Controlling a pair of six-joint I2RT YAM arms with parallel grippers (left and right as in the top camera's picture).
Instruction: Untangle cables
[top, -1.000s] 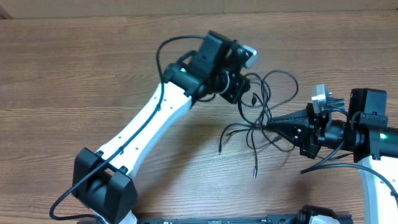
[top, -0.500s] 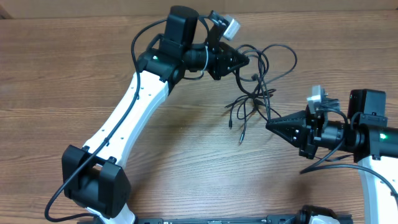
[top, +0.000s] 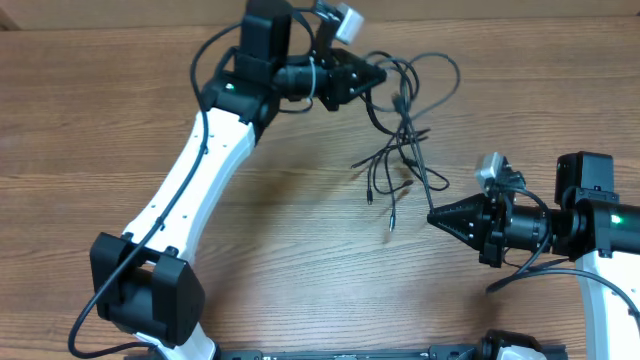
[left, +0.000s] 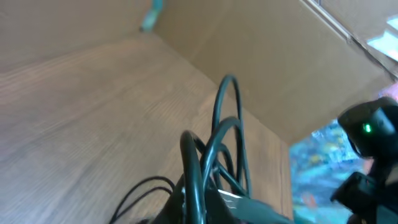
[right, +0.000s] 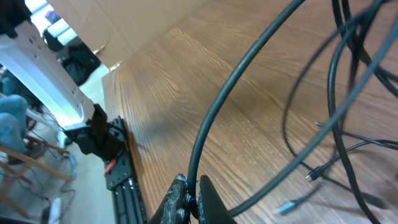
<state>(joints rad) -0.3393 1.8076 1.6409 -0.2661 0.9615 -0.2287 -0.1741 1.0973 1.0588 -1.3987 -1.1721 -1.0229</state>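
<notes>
- The left gripper (top: 375, 76) is clenched on the cables (top: 404, 128). The right gripper (top: 432, 214), well apart from the left gripper, is pinched on one strand.
- The tangle is held just beside the left gripper, with loose plug ends trailing away from it over the table (top: 100, 130).
- If that strand is drawn further from the left gripper, the knot may be tightened, or the thin cord may be slipped from the pinch.
- The table is bare wood grain, and a cardboard wall (left: 261, 56) is set behind the left gripper.
</notes>
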